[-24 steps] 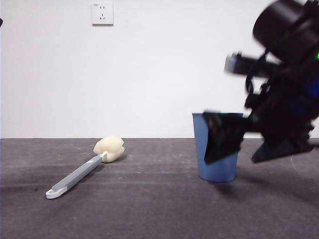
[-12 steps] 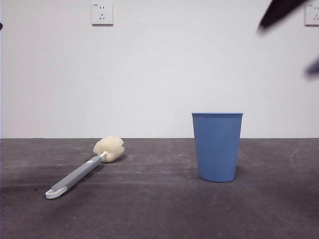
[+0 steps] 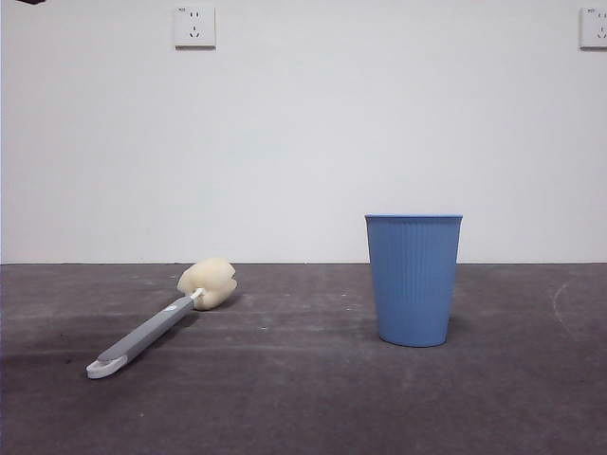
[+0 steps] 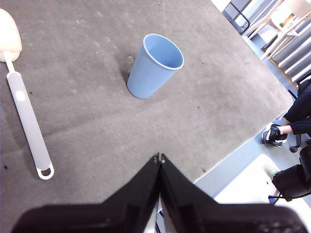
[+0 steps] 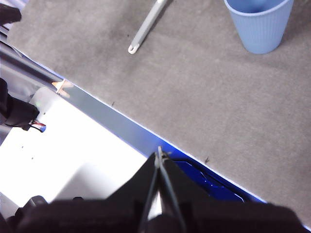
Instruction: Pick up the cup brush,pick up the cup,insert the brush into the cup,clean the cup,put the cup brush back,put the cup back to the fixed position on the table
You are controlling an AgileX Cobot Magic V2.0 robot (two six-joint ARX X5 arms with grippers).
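Observation:
The blue ribbed cup (image 3: 413, 279) stands upright on the dark grey table (image 3: 303, 398), right of centre. To its left lies the cup brush (image 3: 163, 318), flat on the table, cream sponge head toward the wall and white looped tip toward me. The left wrist view shows the cup (image 4: 154, 66) and the brush (image 4: 24, 111) well ahead of my left gripper (image 4: 159, 157), which is shut and empty above the table's edge. From the right wrist I see the cup (image 5: 260, 23) and the brush's handle end (image 5: 144, 29); my right gripper (image 5: 159, 153) is shut, holding nothing, back over the table's edge.
Two wall sockets (image 3: 194, 26) (image 3: 594, 27) sit high on the white wall behind. The table's edge (image 5: 112, 121) runs below the right gripper, with a white surface beyond it. A seated person's leg and shoe (image 4: 277, 133) show past the table's edge in the left wrist view.
One second ago a dark arm was beside the cup at the right. It rose away to the upper right and has left the front view. Cup and brush have not moved.

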